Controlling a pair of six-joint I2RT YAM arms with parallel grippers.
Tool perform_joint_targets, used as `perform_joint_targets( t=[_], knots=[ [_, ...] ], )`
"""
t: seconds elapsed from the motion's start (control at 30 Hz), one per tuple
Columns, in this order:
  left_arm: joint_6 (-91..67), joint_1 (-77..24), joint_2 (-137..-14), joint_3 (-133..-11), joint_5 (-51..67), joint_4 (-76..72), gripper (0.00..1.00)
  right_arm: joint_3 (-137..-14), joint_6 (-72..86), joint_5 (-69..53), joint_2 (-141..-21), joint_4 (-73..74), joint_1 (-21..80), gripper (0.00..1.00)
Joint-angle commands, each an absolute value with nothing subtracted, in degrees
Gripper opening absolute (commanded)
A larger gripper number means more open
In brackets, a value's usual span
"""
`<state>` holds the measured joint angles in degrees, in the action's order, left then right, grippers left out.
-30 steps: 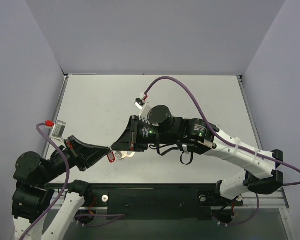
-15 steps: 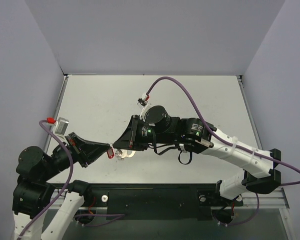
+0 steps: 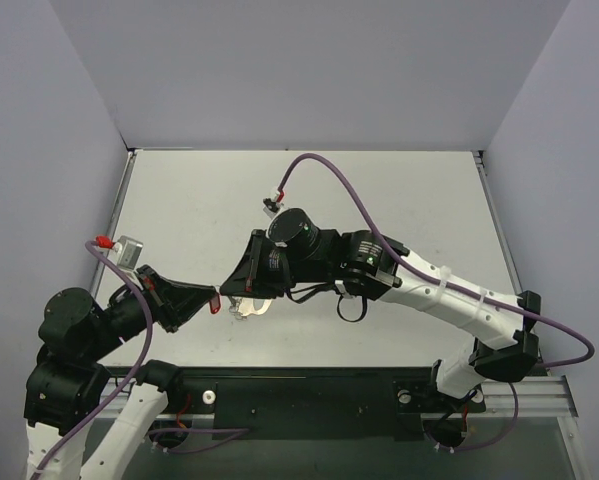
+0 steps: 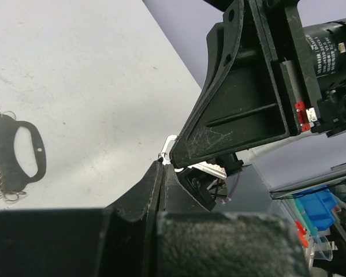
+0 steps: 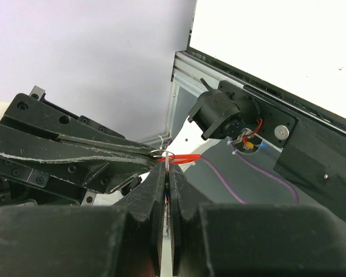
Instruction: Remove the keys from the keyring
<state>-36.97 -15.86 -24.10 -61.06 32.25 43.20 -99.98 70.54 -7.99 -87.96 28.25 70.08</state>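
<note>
The keyring (image 5: 161,153) is a small wire ring held in the air between both grippers near the table's front left. The key's red head (image 5: 183,157) hangs from it, edge-on, and also shows in the top view (image 3: 216,305); its blade is hidden. My left gripper (image 3: 212,296) is shut on the ring, its tips meeting in its wrist view (image 4: 161,165). My right gripper (image 5: 168,168) is shut on a thin flat metal piece next to the ring. A silver toothed blade (image 4: 210,168) shows under the right fingers (image 4: 236,115).
A dark flat shape with thin wire loops (image 4: 14,156) lies on the white table (image 3: 399,190). Grey walls close in the left, back and right. The black front rail (image 3: 309,390) runs along the near edge. Blue and red plastic parts (image 4: 317,210) lie beyond it.
Both grippers, still joined at the ring, have shifted a little left and away from the front rail. The right arm's wrist has swung left with them. Both grips look unchanged.
</note>
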Motion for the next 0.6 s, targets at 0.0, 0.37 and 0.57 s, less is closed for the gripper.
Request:
perform_joint_targets(
  t=[0.0,0.37,0.57],
  knots=[
    [-34.2,-17.5,-24.3,-64.0,32.9,42.7,0.0,-102.8,70.4,-5.8,-90.4,30.4,69.0,0.0],
    [-32.2,-18.6,-23.9,-62.8,31.2,44.6,0.0,-107.7,70.4,-7.1,-94.4,31.0,69.0,0.0],
    [-31.7,-18.9,-23.8,-62.8,30.8,45.7,0.0,-111.0,69.8,-7.7,-96.1,30.2,69.1,0.0]
  ],
)
